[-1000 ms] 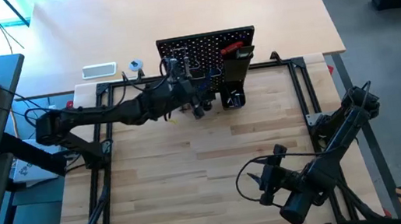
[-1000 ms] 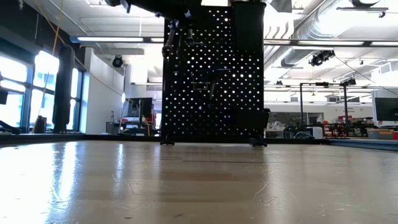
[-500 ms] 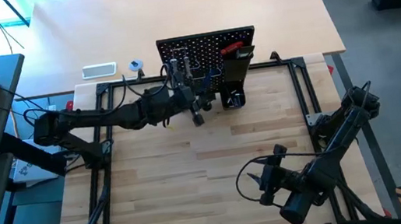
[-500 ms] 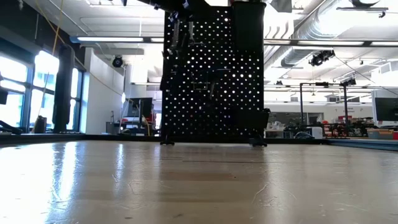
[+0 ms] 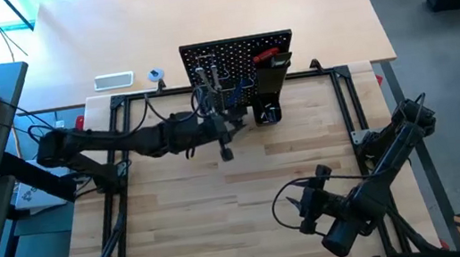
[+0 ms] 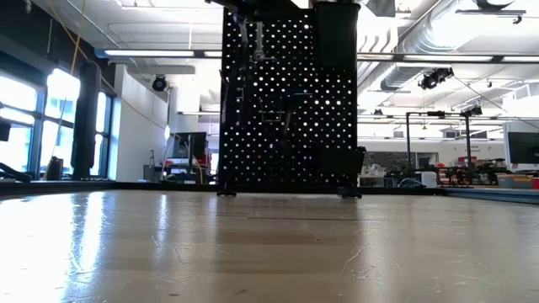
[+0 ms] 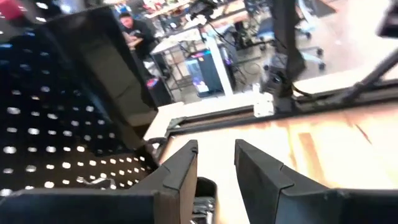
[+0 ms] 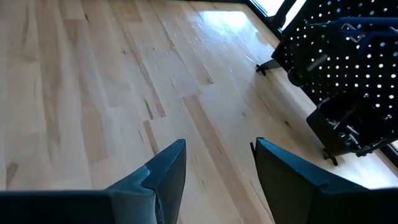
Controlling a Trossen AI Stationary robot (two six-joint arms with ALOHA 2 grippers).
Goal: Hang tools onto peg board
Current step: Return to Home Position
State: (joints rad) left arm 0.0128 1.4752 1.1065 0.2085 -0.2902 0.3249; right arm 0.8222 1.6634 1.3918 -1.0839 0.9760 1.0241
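The peg board (image 5: 238, 60) stands upright on its feet at the table's far edge and is also in the low view (image 6: 290, 101). On it hang silver tools (image 5: 210, 79) and a blue-handled tool. A red-handled tool sticks out of the black box holder (image 5: 272, 77). My left gripper (image 5: 226, 151) hovers level just in front of the board, open, with bare wood between its fingers (image 7: 216, 163). My right gripper (image 5: 292, 210) waits near the front right, open and empty (image 8: 219, 163).
Bare wooden table top (image 5: 224, 210) lies between the two grippers. Black frame rails (image 5: 118, 162) run along the table's sides. A white box (image 5: 113, 80) sits on the lighter table behind the board. A person (image 7: 134, 28) shows in the room beyond.
My left gripper has swung away from the peg board's front toward the table's near edge, staying at the same height with its fingers at the same gap. The tools stay on the board.
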